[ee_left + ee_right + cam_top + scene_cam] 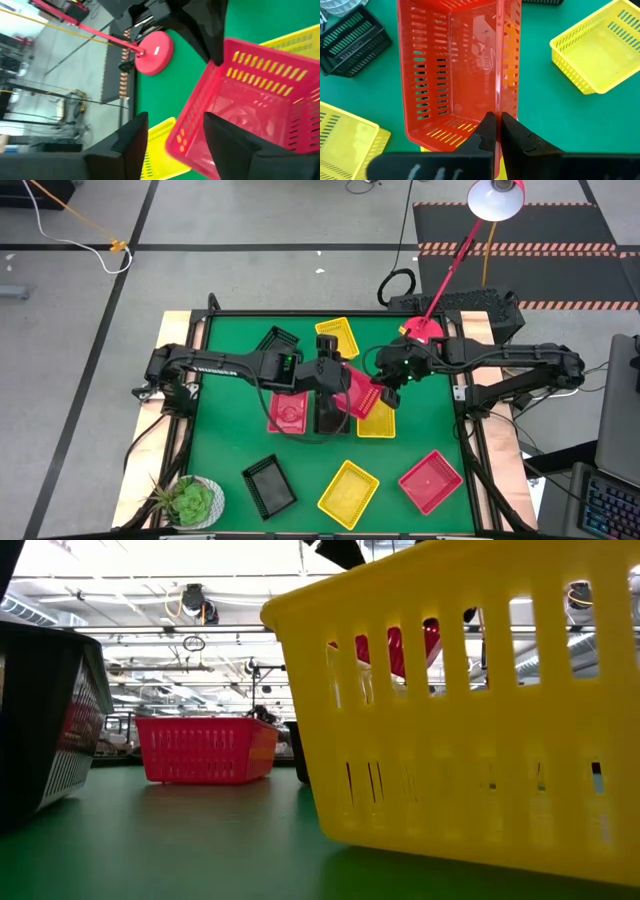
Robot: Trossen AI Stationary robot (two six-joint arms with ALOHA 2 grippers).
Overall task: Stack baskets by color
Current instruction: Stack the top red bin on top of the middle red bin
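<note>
Yellow lattice fills the low view: a yellow basket [470, 710] on the green table [225, 435], under a hall ceiling of lamps and ducts (grey floor around). Mid-table, the right gripper [496, 131] is clamped on the wall of a tilted red basket [358, 390]. The left gripper [172, 137] stands apart astride that basket's opposite rim.

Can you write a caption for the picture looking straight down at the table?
Right tool pinches a red basket above the green table; left tool open beside it.
</note>
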